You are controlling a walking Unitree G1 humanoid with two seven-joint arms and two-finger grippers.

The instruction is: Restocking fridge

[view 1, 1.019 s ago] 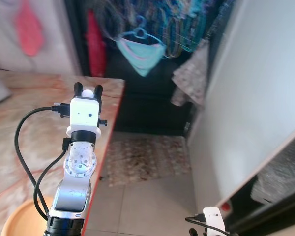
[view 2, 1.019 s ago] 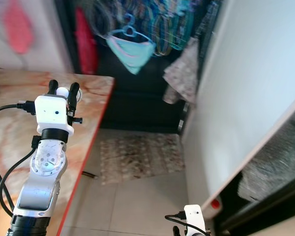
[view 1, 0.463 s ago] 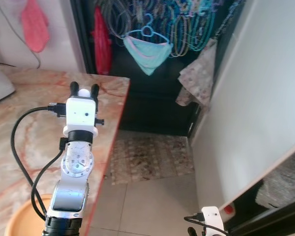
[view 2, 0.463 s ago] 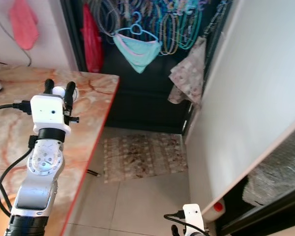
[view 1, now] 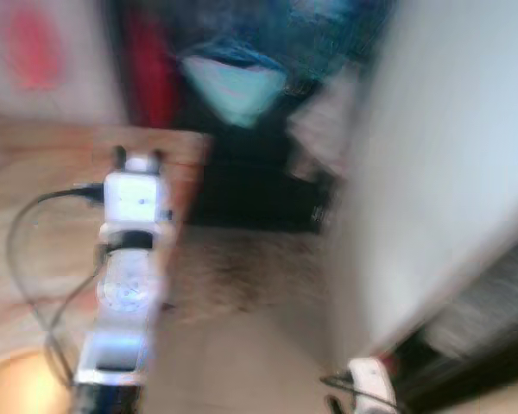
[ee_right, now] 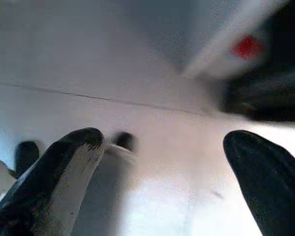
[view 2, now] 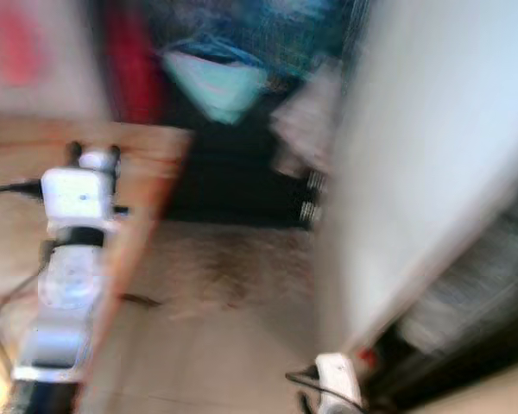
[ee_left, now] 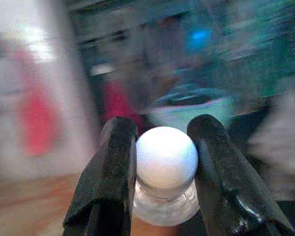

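Marble counter [view 1: 34, 216], patterned rug [view 1: 242, 267], teal cloth [view 1: 233, 86], orange bowl [view 1: 17, 388]

Left claw [ee_left: 164, 162]: black fingers [ee_left: 110, 172]; white housing, silver arm.
Bottle [ee_left: 165, 169]: white round cap, clear ribbed body.
Right claw [ee_right: 162, 162]: black fingers [ee_right: 64, 162].
Surface [view 1: 34, 224]: peach-orange marble with pale veining, red edge.
Floor [view 2: 233, 362]: pale beige tiles.
Rug [view 1: 242, 267]: brown-and-cream mottled pattern, blurred.
Hanging garment [view 1: 233, 86]: turquoise.
Cloth [view 1: 34, 47]: pink-red, blurred.
Bowl [view 1: 17, 388]: orange.
Fridge door [view 1: 449, 164]: white.
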